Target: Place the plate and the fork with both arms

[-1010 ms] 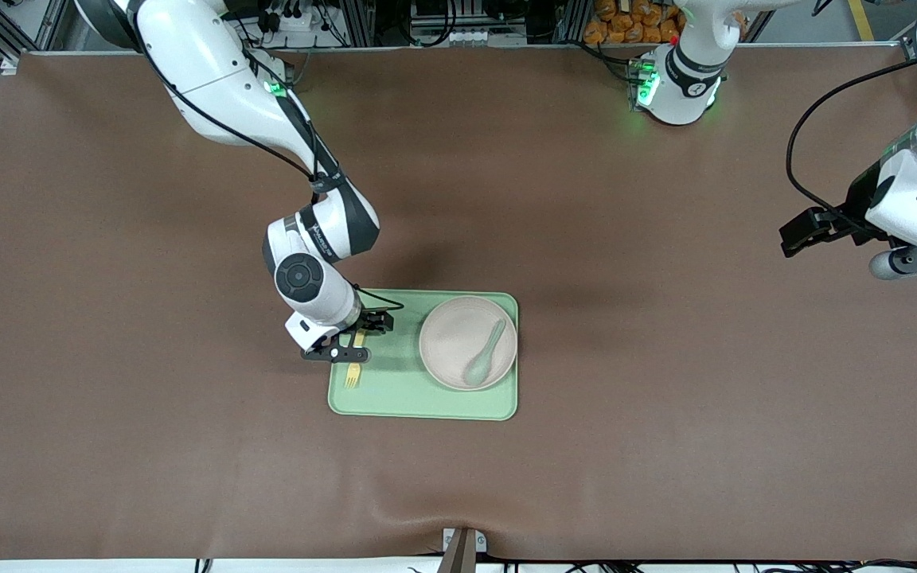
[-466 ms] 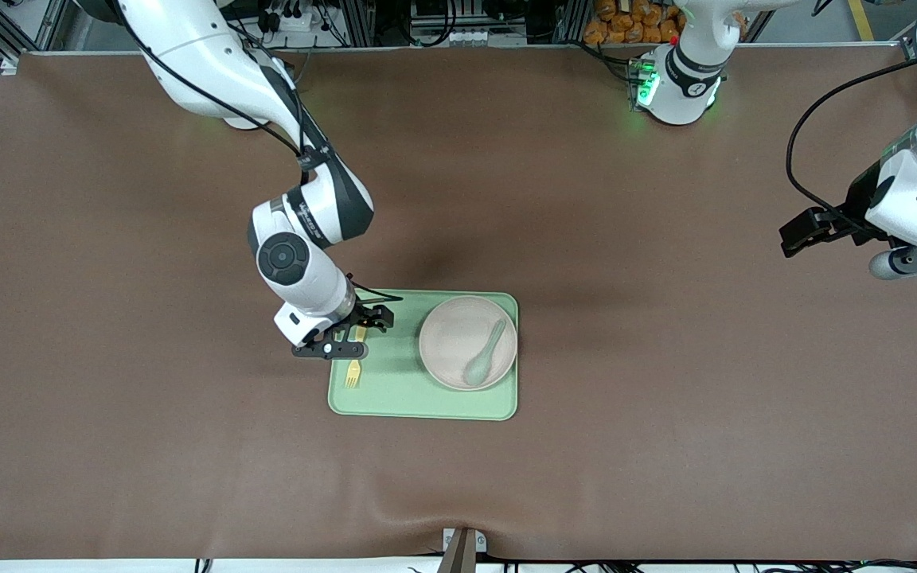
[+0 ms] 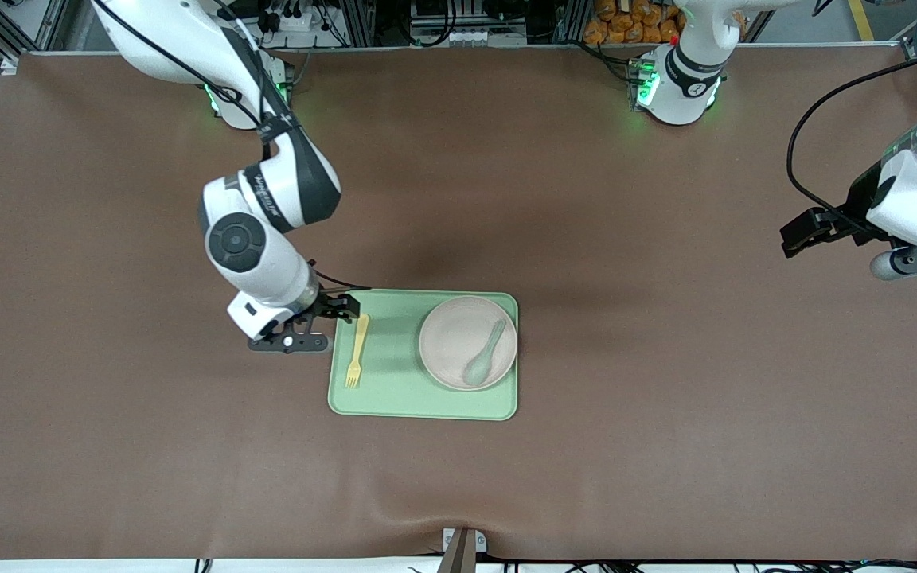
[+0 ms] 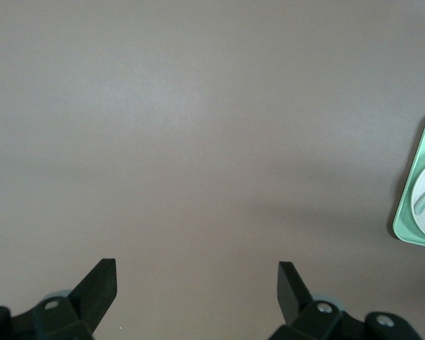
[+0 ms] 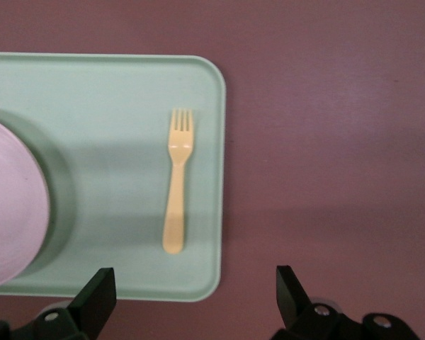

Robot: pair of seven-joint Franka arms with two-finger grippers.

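The fork (image 3: 357, 349) is lying on the tray (image 3: 395, 398) beside the plate (image 3: 450, 334), just beside the right tool (image 3: 317, 320), hovering wide open and empty, while the left tool (image 3: 813, 231), also open and empty, is waiting over bare desk (image 3: 665, 398).

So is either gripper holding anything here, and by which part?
Nothing is held. The right gripper is open beside the tray, clear of the fork lying on it. The left gripper waits open over bare table.
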